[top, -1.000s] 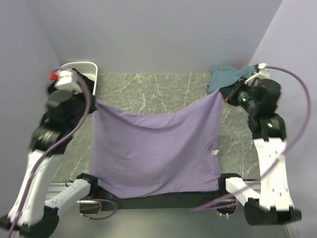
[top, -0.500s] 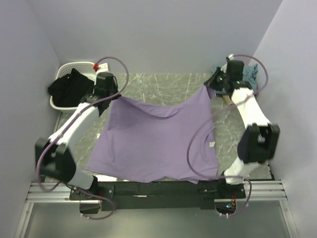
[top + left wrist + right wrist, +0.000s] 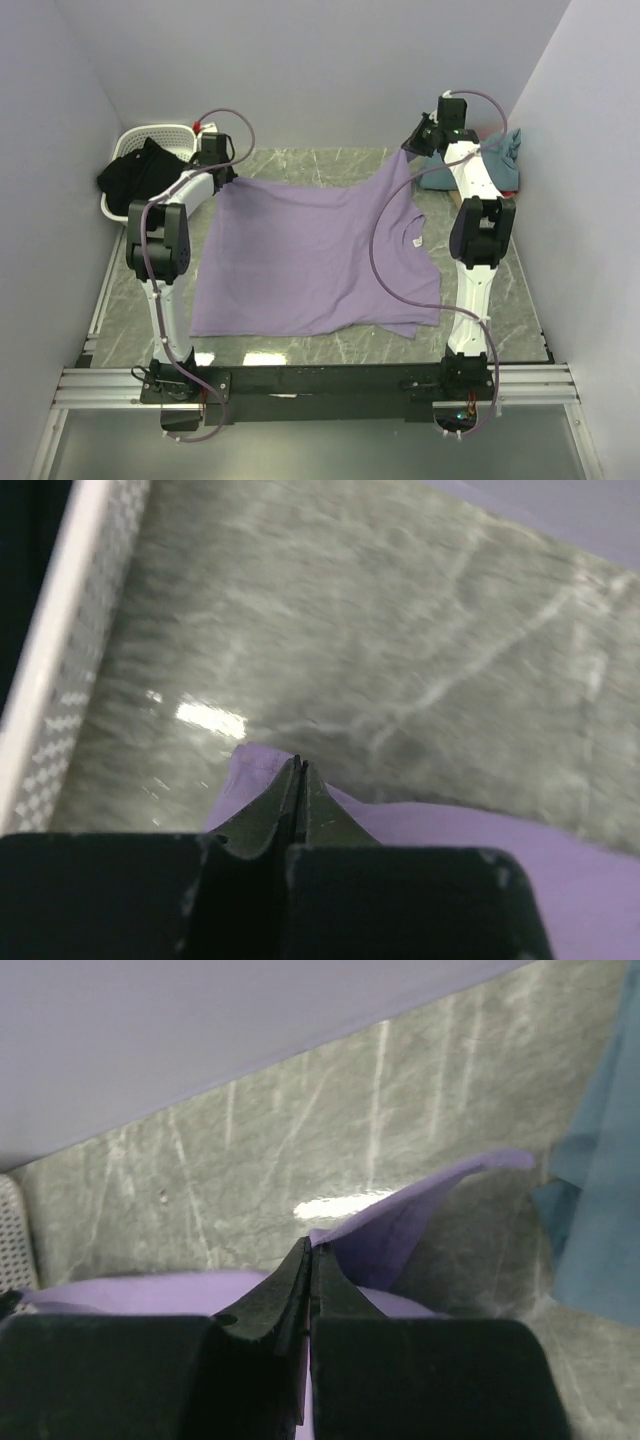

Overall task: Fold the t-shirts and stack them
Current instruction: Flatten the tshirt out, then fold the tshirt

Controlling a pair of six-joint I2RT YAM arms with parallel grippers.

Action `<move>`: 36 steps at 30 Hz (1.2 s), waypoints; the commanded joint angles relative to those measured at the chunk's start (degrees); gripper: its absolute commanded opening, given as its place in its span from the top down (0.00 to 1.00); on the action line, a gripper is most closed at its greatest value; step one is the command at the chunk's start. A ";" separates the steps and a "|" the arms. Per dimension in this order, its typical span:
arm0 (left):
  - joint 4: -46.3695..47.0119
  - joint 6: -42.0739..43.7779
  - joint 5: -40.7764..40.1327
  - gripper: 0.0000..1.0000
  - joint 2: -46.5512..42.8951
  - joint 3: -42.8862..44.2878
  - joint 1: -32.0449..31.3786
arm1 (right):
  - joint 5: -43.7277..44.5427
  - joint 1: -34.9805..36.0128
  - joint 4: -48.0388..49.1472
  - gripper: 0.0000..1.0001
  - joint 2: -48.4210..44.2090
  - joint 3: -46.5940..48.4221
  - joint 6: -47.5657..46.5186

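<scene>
Left gripper (image 3: 222, 174) and right gripper (image 3: 409, 150) have dragged lavender t-shirt (image 3: 300, 255) rearward, flatter

The whole table (image 3: 300, 165) is seen from high above and behind the arm bases, looking down, with the far wall at the top. The left wrist view is set very close and low over the far-left corner, aimed past the left gripper (image 3: 298, 767) onto marble beside the white basket (image 3: 55, 670). The right wrist view is held just as near at the far right, facing the back wall past the right gripper (image 3: 310, 1250). The lavender t-shirt (image 3: 300, 250) is shared by all three views, the teal shirt (image 3: 600, 1190) by the overhead and right wrist views.
</scene>
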 commanded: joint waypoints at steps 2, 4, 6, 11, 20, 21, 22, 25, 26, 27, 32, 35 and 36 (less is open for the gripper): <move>4.89 2.15 1.59 0.99 0.98 3.50 3.37 | 4.62 -0.21 -1.74 1.00 -0.49 1.96 0.11; 7.15 2.24 1.66 0.99 -0.24 1.39 4.51 | 3.75 -0.30 -1.04 1.00 -0.93 0.90 -0.59; 7.96 1.89 4.65 0.99 -1.39 -1.16 5.22 | 4.01 -0.30 -0.51 1.00 -2.07 -1.20 -1.03; 8.75 1.27 8.25 0.99 -5.26 -6.52 5.13 | 3.22 -0.30 1.25 1.00 -6.46 -8.93 -1.82; 7.87 -2.85 12.65 0.99 -13.78 -15.22 5.13 | 0.85 -0.12 4.41 1.00 -16.83 -24.76 -3.40; 7.00 -2.95 12.92 0.99 -15.53 -15.75 5.13 | 0.58 -0.04 4.50 1.00 -17.63 -25.81 -3.40; 6.38 -3.30 13.18 0.99 -16.41 -16.54 5.05 | 0.49 -0.04 4.50 1.00 -18.50 -28.00 -3.40; 4.62 -3.30 11.79 0.99 -19.84 -18.30 4.87 | 1.46 0.23 5.47 1.00 -22.37 -32.48 -3.58; 4.27 -3.21 11.17 0.99 -20.63 -18.65 4.78 | 1.72 0.23 5.56 1.00 -24.03 -33.37 -3.49; 2.88 -2.95 10.46 0.99 -21.69 -18.83 4.78 | 2.16 0.23 5.03 1.00 -24.66 -33.99 -3.58; -1.70 -3.03 9.41 0.99 -22.14 -19.27 4.69 | 2.42 1.62 1.70 1.00 -26.86 -37.33 -4.80; -3.11 -3.47 8.97 0.99 -21.70 -20.59 4.26 | 4.88 2.51 0.37 1.00 -28.61 -40.40 -4.90; -2.94 -3.82 8.70 0.99 -22.04 -21.20 3.99 | 5.84 2.60 0.37 1.00 -29.14 -41.46 -4.72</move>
